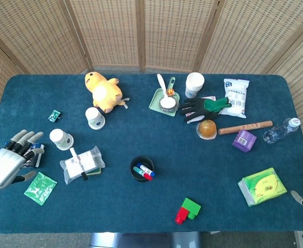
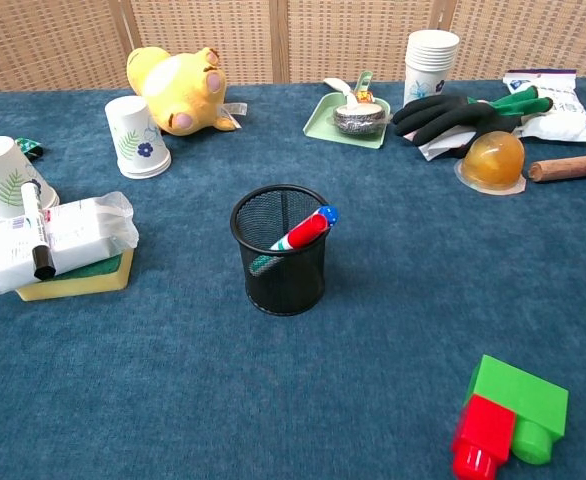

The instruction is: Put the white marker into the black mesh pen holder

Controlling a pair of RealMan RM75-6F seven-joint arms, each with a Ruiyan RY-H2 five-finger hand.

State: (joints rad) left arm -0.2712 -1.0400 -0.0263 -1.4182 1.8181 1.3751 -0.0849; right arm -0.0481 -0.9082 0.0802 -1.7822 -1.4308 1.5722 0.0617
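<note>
While the white marker with a black cap (image 1: pixel 79 165) lies on a clear plastic-wrapped white packet (image 1: pixel 81 164), which rests on a yellow-and-green sponge (image 2: pixel 73 279) at the left of the bench, the black mesh pen holder (image 1: pixel 141 169) stands near the middle, well apart from it, with red, blue and green pens (image 2: pixel 298 235) leaning inside. Beside the packet stands an upturned white paper cup with a leaf print (image 1: pixel 61 139), and a green sachet (image 1: pixel 40 188) lies nearer the front edge. A yellow plush toy (image 1: pixel 104 91), a pale green tray (image 1: pixel 156 101), a black-and-green glove (image 1: pixel 205 107) and a red-and-green toy block (image 1: pixel 187 210) are spread across the dark blue carpeted bench (image 1: pixel 193 170). Woven rattan screens in wooden frames (image 1: pixel 141 33) close off the room behind.

In the head view the left hand (image 1: pixel 11 160) hovers over the bench's left edge, above a dark snack packet (image 1: pixel 35 153), palm down, fingers (image 1: pixel 23 137) extended and spread toward the cup, holding nothing. Of the right hand (image 1: pixel 302 198), only a sliver shows at the right edge, but it is released, not clenched.
</note>
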